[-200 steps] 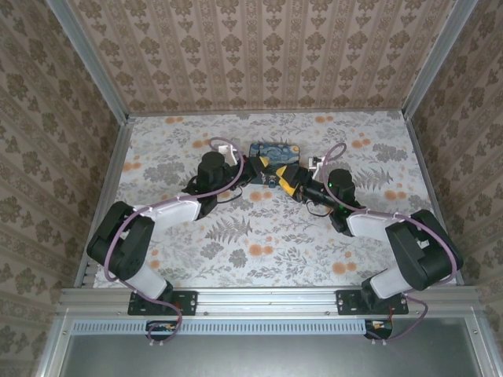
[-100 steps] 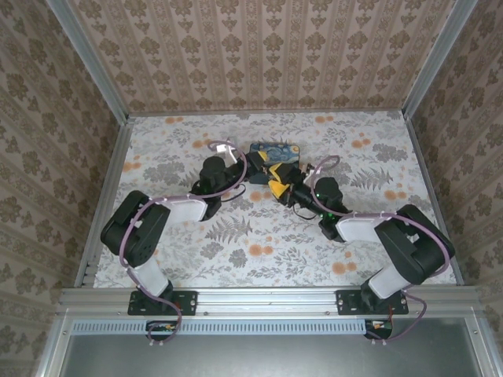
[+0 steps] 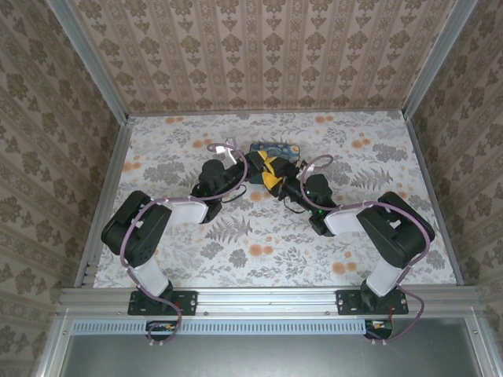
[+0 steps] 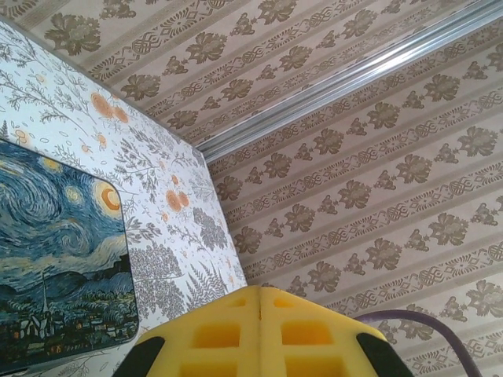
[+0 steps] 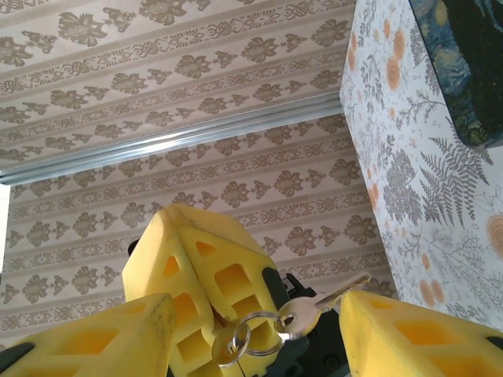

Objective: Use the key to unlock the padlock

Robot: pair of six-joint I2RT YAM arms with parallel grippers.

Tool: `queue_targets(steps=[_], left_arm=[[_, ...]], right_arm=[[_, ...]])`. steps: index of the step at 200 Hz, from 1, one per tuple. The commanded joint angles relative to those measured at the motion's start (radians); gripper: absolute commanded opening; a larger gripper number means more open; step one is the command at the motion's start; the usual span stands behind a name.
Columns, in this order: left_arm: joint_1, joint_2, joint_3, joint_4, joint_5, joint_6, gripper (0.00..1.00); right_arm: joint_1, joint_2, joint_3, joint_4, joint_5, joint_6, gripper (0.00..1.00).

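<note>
Jaws of left gripper [image 4: 259, 322] are closed tight, fingers pressed together; right gripper [image 5: 255, 314] jaws are held apart. Both are brought tip to tip over the floral table [image 3: 236, 251], at the near edge of the blue starry-night tin [image 4: 55, 267]. Key ring [image 5: 263, 326] is seen hanging at the left fingertips, so something on it is judged pinched there. Padlock cannot be made out, possibly hidden in that pinch. One key [image 5: 326, 301] is stuck out between the right gripper's open fingers, presumably presented to be grasped. Second key [image 5: 224, 345] is left dangling.
</note>
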State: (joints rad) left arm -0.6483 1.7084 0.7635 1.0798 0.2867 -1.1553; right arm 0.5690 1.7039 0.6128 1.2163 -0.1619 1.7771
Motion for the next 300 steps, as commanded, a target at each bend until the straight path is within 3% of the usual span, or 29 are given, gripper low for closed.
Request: queue_targets(steps=[1, 106, 146, 206, 252, 300], left_arm=[[-0.008, 0.007, -0.008, 0.058, -0.004, -0.013, 0.0], [-0.017, 0.038, -0.028, 0.121, -0.013, -0.04, 0.0], [-0.025, 0.046, -0.025, 0.125, -0.018, -0.04, 0.0], [-0.028, 0.051, -0.017, 0.116, -0.018, -0.042, 0.0], [-0.022, 0.047, -0.016, 0.089, -0.015, -0.065, 0.42], [0.0, 0.032, -0.041, 0.086, -0.013, -0.103, 0.55]], right_arm=[[0.008, 0.026, 0.028, 0.077, 0.04, 0.031, 0.56], [0.008, 0.059, 0.06, 0.096, 0.047, 0.051, 0.23], [0.011, 0.059, 0.064, 0.098, 0.044, 0.053, 0.0], [0.01, 0.046, 0.048, 0.103, 0.048, 0.05, 0.0], [0.006, 0.04, 0.032, 0.1, 0.056, 0.036, 0.0], [0.0, 0.037, 0.013, 0.099, 0.047, 0.014, 0.0]])
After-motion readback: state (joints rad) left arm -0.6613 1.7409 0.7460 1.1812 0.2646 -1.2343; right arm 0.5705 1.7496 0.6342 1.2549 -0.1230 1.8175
